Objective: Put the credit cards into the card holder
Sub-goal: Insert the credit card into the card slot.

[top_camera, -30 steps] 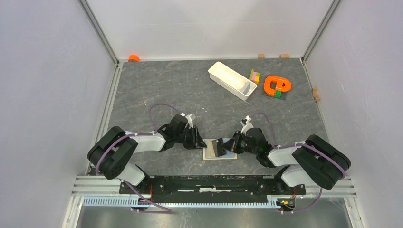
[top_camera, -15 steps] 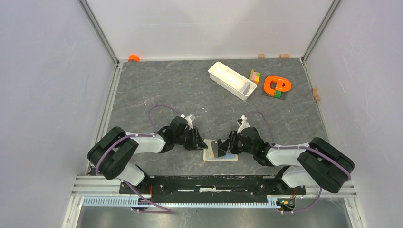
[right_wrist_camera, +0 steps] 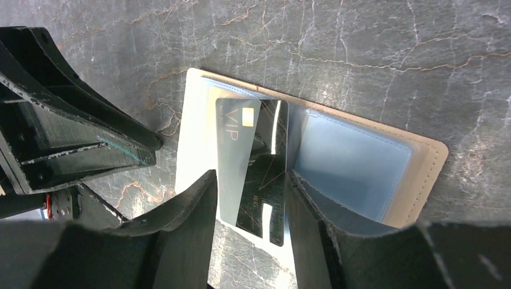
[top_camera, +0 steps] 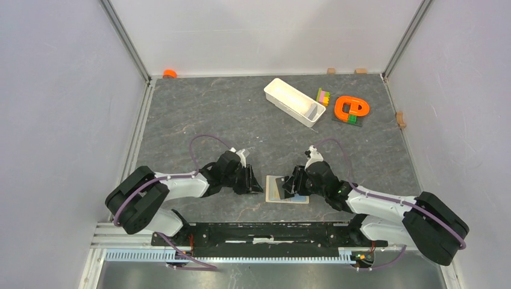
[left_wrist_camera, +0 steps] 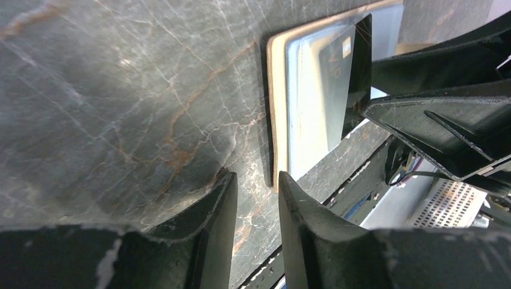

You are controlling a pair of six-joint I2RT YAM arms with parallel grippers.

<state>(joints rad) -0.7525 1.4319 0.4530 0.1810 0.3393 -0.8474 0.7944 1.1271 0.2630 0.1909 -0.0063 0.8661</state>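
Well behind card holder (top_camera: 289, 197): white tray (top_camera: 288, 107), orange toy (top_camera: 351, 108).

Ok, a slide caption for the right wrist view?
Glossy dark chip card lying across the open tan wallet with pale blue lining, framed by the parted fingers of the right gripper.

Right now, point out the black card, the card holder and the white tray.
black card (right_wrist_camera: 270, 180), right wrist, lower half
card holder (right_wrist_camera: 361, 159), right wrist, blue lining
white tray (top_camera: 290, 97), top external, bare inside
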